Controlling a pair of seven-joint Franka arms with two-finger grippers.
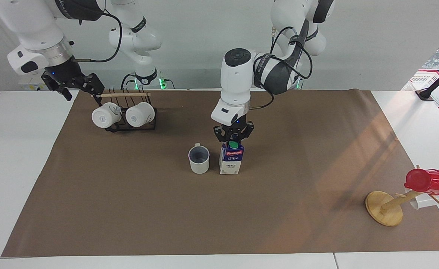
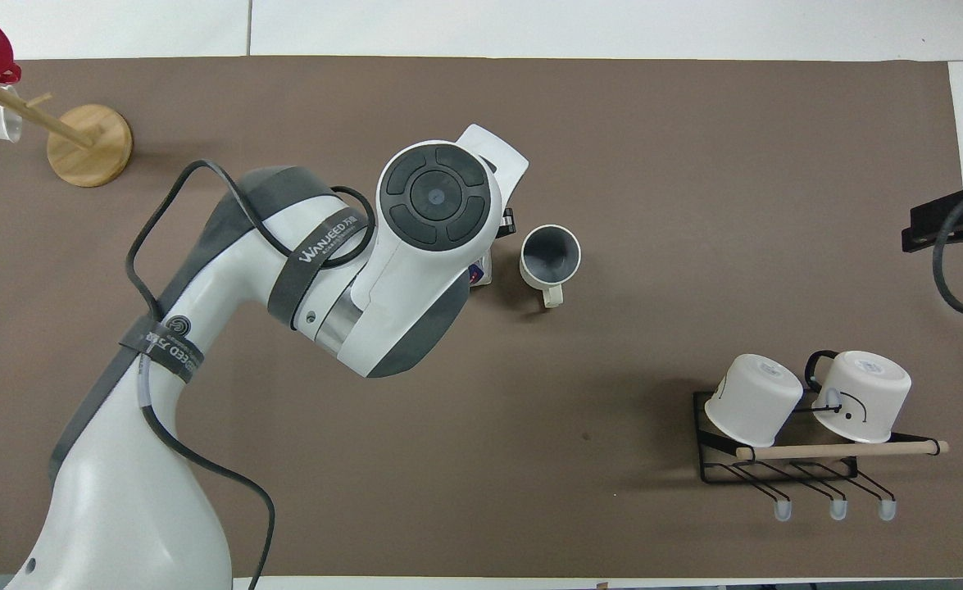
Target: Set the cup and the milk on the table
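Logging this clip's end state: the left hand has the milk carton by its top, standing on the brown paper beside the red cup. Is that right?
Not quite. The left hand does have the milk carton by its top on the brown paper, but it stands beside the off-white mug, as the facing view shows. The red cup hangs on the wooden stand at the left arm's end of the table.

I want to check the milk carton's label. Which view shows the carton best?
The facing view: the milk carton stands whole beside the cup, under the left gripper. In the overhead view the left arm hides all but a sliver.
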